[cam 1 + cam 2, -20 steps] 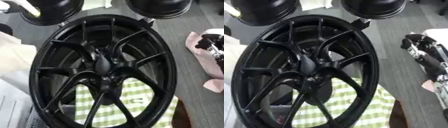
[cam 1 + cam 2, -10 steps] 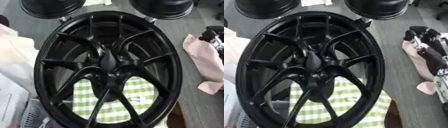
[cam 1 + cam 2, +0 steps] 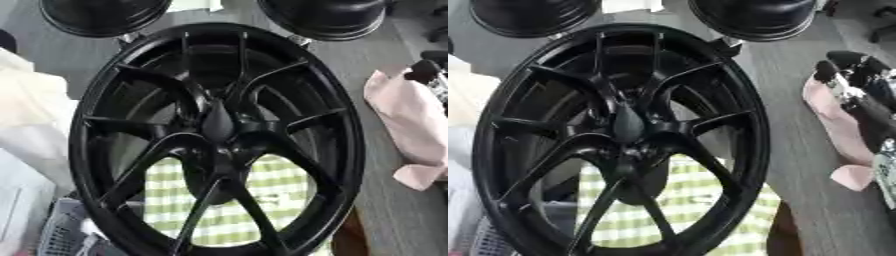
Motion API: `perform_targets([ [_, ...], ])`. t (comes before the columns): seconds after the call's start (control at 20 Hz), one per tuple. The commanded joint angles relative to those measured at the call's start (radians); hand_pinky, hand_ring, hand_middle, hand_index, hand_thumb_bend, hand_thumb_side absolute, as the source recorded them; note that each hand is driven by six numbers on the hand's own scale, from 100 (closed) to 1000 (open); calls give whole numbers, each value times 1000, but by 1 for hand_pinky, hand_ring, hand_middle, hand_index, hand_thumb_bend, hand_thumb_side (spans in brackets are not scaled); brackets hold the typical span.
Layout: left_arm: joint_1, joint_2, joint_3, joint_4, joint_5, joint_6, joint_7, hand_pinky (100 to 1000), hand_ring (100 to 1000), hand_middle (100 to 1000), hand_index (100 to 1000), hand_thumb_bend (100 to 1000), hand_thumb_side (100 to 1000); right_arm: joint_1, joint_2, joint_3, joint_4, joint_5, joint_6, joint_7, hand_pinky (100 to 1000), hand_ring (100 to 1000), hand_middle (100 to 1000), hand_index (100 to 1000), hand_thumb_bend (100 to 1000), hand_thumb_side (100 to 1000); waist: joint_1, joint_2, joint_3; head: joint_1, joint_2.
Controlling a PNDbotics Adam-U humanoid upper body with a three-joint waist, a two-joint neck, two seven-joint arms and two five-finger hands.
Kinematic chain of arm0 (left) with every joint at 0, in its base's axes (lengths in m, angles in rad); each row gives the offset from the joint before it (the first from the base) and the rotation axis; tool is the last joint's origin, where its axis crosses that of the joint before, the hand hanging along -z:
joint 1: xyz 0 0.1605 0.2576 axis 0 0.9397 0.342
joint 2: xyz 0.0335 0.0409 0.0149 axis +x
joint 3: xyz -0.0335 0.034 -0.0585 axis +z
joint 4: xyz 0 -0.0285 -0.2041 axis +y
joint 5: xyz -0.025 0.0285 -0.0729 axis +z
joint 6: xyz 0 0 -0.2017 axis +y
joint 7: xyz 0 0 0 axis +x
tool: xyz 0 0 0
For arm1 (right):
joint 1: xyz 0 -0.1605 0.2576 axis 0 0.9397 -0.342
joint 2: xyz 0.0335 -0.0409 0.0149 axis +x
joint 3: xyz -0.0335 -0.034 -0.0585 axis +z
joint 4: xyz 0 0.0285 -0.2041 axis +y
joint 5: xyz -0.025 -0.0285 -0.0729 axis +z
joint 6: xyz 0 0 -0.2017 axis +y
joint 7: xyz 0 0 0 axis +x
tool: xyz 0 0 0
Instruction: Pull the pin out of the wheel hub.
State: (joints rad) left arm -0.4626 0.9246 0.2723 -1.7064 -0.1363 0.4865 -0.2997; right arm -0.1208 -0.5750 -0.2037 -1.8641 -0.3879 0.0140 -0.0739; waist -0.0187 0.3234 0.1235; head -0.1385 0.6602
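Right hand (image 3: 866, 100) lies at the right edge on a pink cloth (image 3: 833, 117), well apart from the wheel (image 3: 92, 125), and I cannot tell if its fingers are curled or straight; my left hand shows in no view. At the hub (image 3: 219, 142) I see a dark tapered piece, which I take for the pin (image 3: 217, 120), sitting in the centre. I judge the reach is the step in hand: the hand must cross to the hub, close on the pin and pull straight along it.

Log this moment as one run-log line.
wheel hub: black, central, upright | pin: cannot tell | right hand: at right edge over pink cloth | left hand: unseen
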Motion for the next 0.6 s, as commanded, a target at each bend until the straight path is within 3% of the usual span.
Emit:
perform_targets([
  [0.05,36,-13,101,-85,41,-42,56,642,618,521,613,618,487,-3,-16,-11,-23,-13,-2,0,917,696,618,731,427,378,1,-29,-9,12,7],
  [0.15,48,-55,142,-141,74,-76,91,639,617,520,614,616,487,-12,-17,-7,-26,-17,-3,3,917,696,618,731,427,376,0,-28,-18,25,5],
  [0.3,65,-142,155,-233,131,-132,148,643,620,521,619,606,488,-29,-12,-1,-31,-24,-3,9,917,696,618,731,426,375,-5,-22,-29,41,0],
  [0.35,81,-170,156,-260,148,-150,166,638,612,511,609,573,449,-35,-10,2,-33,-26,-3,11,917,697,619,731,426,375,-8,-20,-34,47,-1],
  [0.6,136,-307,155,-265,233,-234,250,635,609,510,606,566,453,-53,-3,13,-37,-26,-4,23,917,696,618,731,426,374,-20,-12,-53,56,-14],
])
